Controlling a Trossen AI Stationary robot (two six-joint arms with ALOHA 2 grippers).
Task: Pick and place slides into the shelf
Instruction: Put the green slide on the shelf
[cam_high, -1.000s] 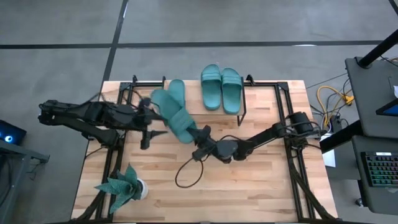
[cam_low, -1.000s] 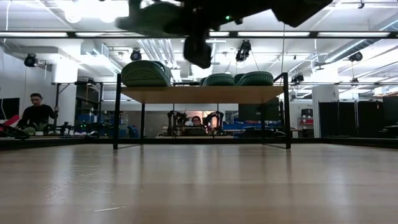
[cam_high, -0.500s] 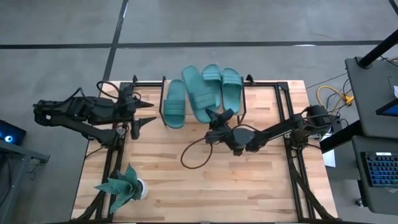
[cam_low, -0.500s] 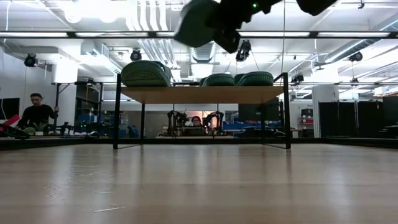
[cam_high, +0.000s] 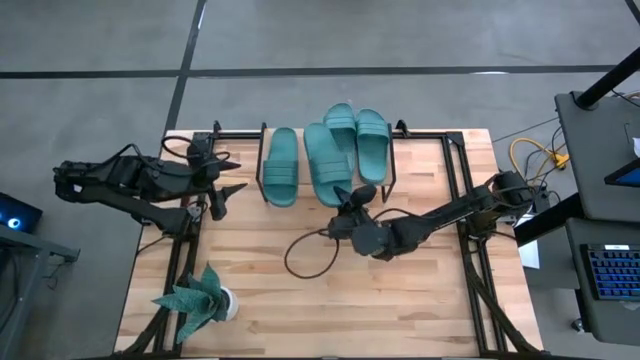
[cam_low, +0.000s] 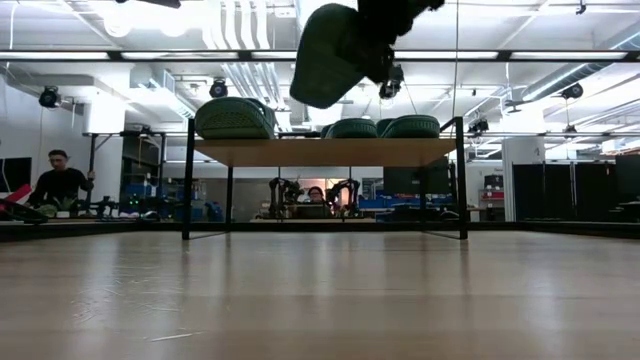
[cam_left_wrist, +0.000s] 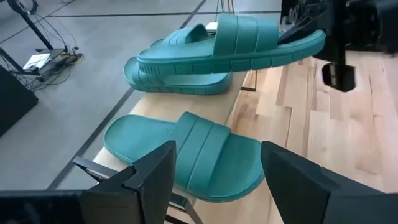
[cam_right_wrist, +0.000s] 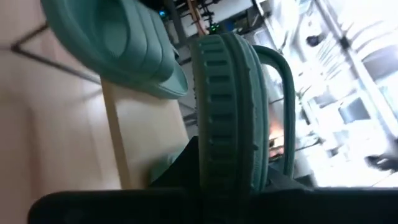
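Observation:
The shelf (cam_low: 325, 152) stands at the table's far edge. One teal slide (cam_high: 281, 166) lies on its left part on its sole, and two more (cam_high: 340, 128) (cam_high: 372, 144) on its right part. Another slide (cam_high: 326, 160) hangs in the air over the gap between them, held by my right gripper (cam_high: 350, 200), which is shut on it. In the low view this slide (cam_low: 330, 55) shows well above the shelf top. My left gripper (cam_high: 222, 190) stands open left of the shelf, touching nothing. My right gripper pinches the slide's near end (cam_right_wrist: 227, 165) between its two fingers, one on the footbed side and one on the underside. The fingers come about level from the table's near side, along the slide. The slide (cam_left_wrist: 230, 50) is lifted clear, strap up, nearly level above the shelf.
A spiky green plant in a white pot (cam_high: 200, 302) stands at the near left corner. A black cable loop (cam_high: 305, 255) hangs from my right arm. People (cam_low: 60, 185) sit in the room beyond the table.
My right gripper has carried the slide to the right and a little toward the table's far edge, from over the shelf's left part to over the gap, rolling so the slide now points lengthwise between the others. My left gripper has drawn back toward the table's left edge.

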